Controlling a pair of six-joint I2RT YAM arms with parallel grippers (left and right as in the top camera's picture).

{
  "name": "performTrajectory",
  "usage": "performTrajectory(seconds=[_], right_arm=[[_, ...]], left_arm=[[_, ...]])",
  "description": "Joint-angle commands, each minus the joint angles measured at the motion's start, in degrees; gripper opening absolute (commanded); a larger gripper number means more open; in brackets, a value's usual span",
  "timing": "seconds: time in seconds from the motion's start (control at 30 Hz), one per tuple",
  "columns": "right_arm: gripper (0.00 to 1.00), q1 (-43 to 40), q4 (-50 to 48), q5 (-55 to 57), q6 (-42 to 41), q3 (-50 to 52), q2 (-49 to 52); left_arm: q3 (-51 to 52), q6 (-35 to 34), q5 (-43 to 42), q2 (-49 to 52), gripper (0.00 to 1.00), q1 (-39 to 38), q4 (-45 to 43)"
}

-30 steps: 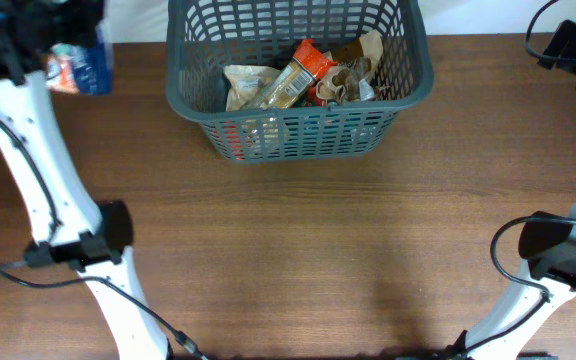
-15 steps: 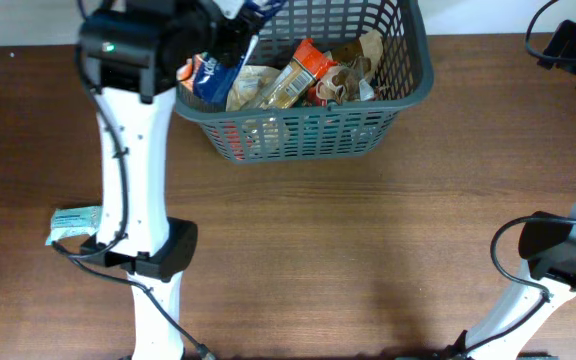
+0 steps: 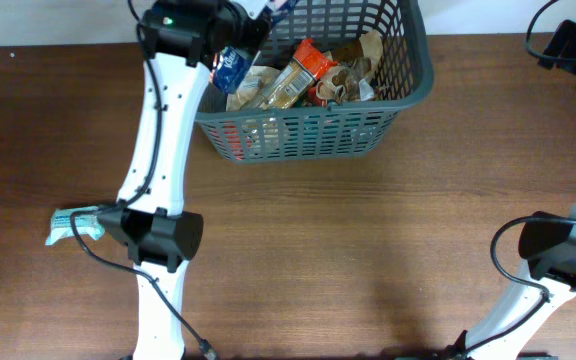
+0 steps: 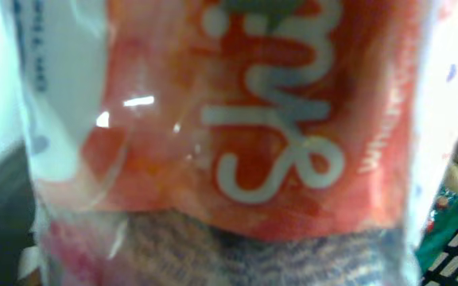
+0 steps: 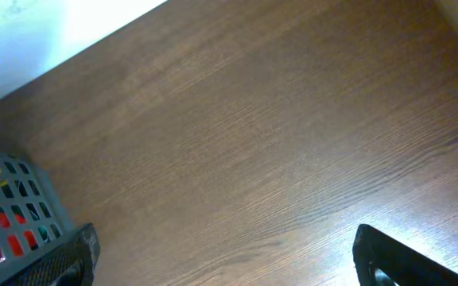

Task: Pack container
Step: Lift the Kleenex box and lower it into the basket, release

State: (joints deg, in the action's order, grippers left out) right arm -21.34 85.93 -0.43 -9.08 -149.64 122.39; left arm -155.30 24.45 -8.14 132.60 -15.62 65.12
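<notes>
A robotics lab: wooden table (image 3: pixel 368 250) with cabled white arms (image 3: pixel 158 130) mounted.

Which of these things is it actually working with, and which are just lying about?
In the job: basket; packets inside it; blue packet in left pincer; teal packet on the table, probably next.
Just there: right pincer, open and idle; table.

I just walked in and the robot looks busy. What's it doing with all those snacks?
It is packing snacks into the grey basket. The left tool holds a blue and red snack packet just over the basket's left edge, not dropped in yet. Several other packets already lie inside. One pale green packet lies on the table beside the left arm. The right tool is open and empty, off to the side.
</notes>
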Motion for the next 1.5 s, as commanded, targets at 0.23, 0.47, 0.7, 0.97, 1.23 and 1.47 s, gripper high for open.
performTrajectory(seconds=[0.23, 0.47, 0.7, 0.97, 1.23, 1.47], right_arm=[[0.99, -0.1, 0.0, 0.5, -0.4, -0.2, -0.7], [0.99, -0.1, 0.0, 0.5, -0.4, -0.2, -0.7], [0.99, -0.1, 0.0, 0.5, -0.4, -0.2, -0.7], [0.99, -0.1, 0.0, 0.5, -0.4, -0.2, -0.7], [0.99, -0.1, 0.0, 0.5, -0.4, -0.2, -0.7], [0.99, -0.1, 0.0, 0.5, -0.4, -0.2, -0.7]], left_arm=[[3.6, -1.2, -3.0, 4.8, 0.02, 0.2, 0.8], [3.7, -1.2, -3.0, 7.2, 0.02, 0.1, 3.7], [3.7, -1.2, -3.0, 7.2, 0.45, 0.1, 3.7], [3.7, -1.2, -3.0, 7.2, 0.87, 0.1, 3.2], [1.5, -1.2, 0.6, 6.9, 0.99, 0.1, 0.9], [-14.8, -2.6, 2.4, 4.1, 1.00, 1.1, 0.9]])
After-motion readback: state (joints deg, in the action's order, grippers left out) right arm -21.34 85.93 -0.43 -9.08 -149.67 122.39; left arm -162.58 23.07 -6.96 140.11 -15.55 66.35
